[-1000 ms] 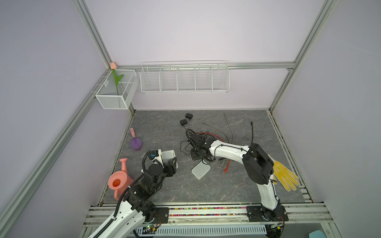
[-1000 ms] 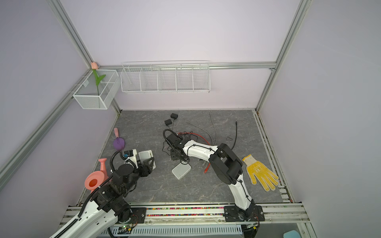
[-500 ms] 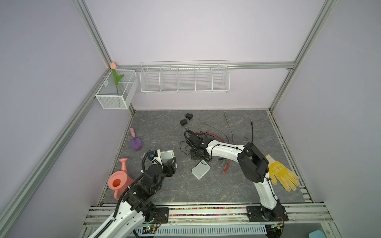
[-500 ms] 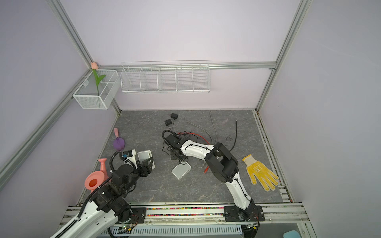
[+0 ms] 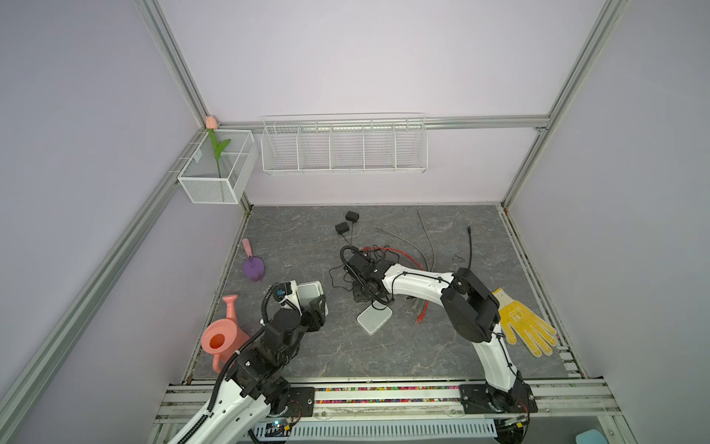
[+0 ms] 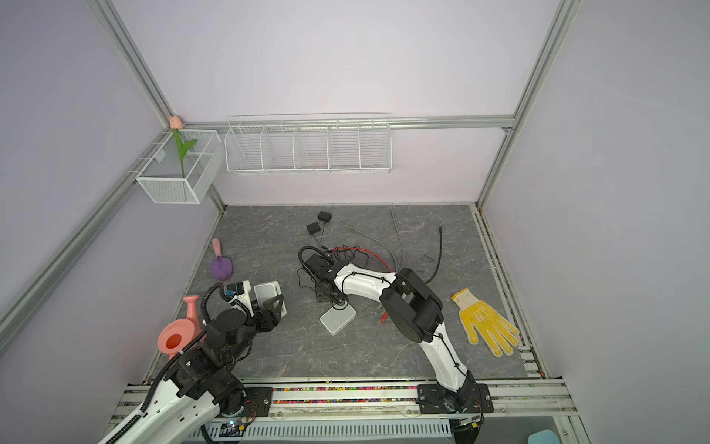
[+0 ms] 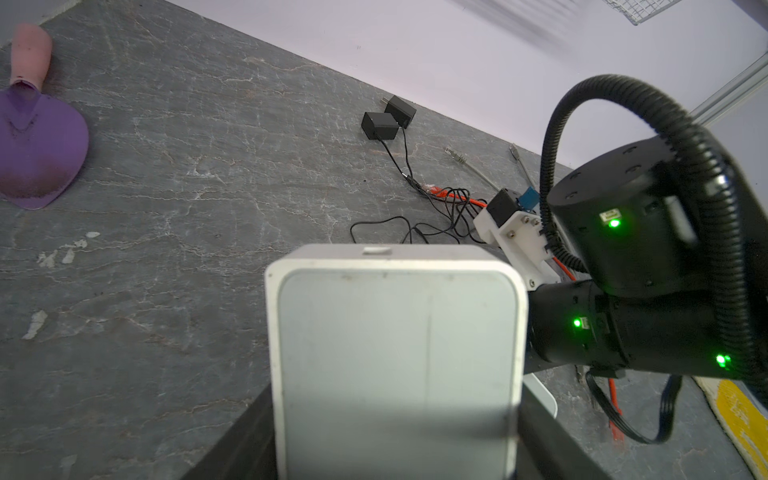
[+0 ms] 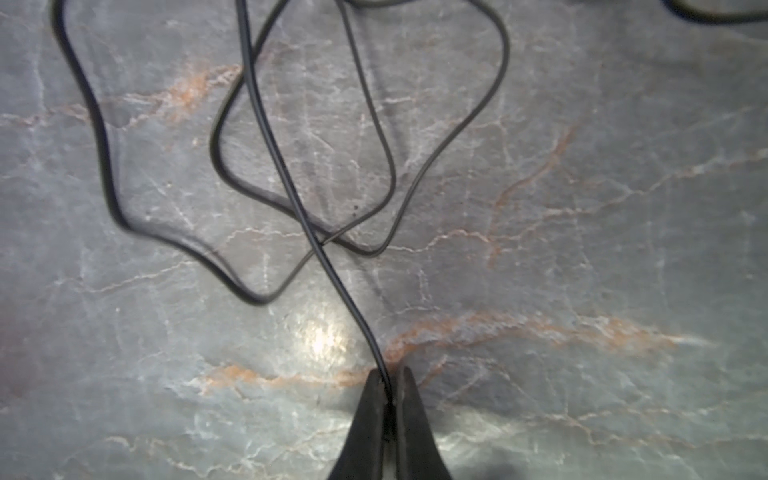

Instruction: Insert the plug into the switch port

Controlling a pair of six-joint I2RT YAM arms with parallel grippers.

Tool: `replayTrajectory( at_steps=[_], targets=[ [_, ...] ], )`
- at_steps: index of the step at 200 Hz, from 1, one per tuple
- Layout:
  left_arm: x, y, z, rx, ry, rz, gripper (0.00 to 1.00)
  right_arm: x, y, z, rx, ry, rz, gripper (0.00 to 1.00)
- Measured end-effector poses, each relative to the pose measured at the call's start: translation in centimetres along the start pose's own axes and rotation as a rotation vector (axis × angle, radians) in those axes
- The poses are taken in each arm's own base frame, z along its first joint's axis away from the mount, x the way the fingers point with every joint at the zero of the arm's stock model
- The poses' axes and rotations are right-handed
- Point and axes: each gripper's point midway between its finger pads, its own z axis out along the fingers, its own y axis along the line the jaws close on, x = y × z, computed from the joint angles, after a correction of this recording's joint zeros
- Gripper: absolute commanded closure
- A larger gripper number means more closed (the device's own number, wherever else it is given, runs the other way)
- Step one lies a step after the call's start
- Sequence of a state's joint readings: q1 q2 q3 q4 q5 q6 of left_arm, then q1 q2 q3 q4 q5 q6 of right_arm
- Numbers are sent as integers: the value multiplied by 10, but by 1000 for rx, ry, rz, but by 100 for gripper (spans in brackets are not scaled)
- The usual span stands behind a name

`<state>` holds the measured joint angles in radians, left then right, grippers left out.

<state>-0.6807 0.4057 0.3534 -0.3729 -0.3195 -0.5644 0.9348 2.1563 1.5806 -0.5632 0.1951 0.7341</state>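
My left gripper (image 5: 317,303) holds a white rounded switch (image 5: 308,295) off the floor at the left; the switch (image 7: 395,353) fills the left wrist view between the dark fingers (image 7: 232,449). No port shows on the faces I see. My right gripper (image 5: 363,294) points down at the middle of the floor. In the right wrist view it (image 8: 388,374) is shut on a thin black cable (image 8: 291,187) that loops over the grey marble floor. The plug is hidden; only cable enters the jaws. Two black power adapters (image 5: 342,228) lie farther back.
A second white box (image 5: 374,319) lies flat just in front of the right gripper. A red cable (image 5: 399,255) and grey cables (image 5: 426,238) tangle behind it. A yellow glove (image 5: 526,326) lies right; a pink watering can (image 5: 223,338) and purple trowel (image 5: 253,265) left.
The right gripper's jaws have closed onto the thin black cable, and its arm has shifted a little over the tangle. The left arm and the switch have not moved.
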Motion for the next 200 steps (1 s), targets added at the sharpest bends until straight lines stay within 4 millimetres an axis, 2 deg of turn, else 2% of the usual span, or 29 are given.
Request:
replayTrajectory(
  at_steps=[33, 54, 74, 93, 116, 159, 181, 200],
  targets=[
    [8, -11, 5, 76, 10, 13, 100, 0, -3, -4, -29, -9, -5, 93],
    [16, -22, 7, 149, 27, 35, 100, -5, -5, -17, -91, -15, -5, 93],
    [14, -39, 4, 245, 23, 62, 100, -25, -3, -46, -193, -74, 12, 94],
    [7, -60, -3, 361, -1, 75, 100, -50, 2, -90, -325, -170, 31, 94],
    [6, -83, -14, 502, -29, 98, 100, -68, 3, -141, -475, -287, 39, 94],
    [25, -122, -35, 719, -27, 214, 100, -67, 19, -210, -734, -419, -20, 94],
    [37, -129, -40, 784, -34, 252, 100, -58, 29, -238, -857, -469, -73, 94],
    [44, -130, -40, 813, -36, 271, 100, -48, 34, -253, -918, -500, -107, 93]
  ],
)
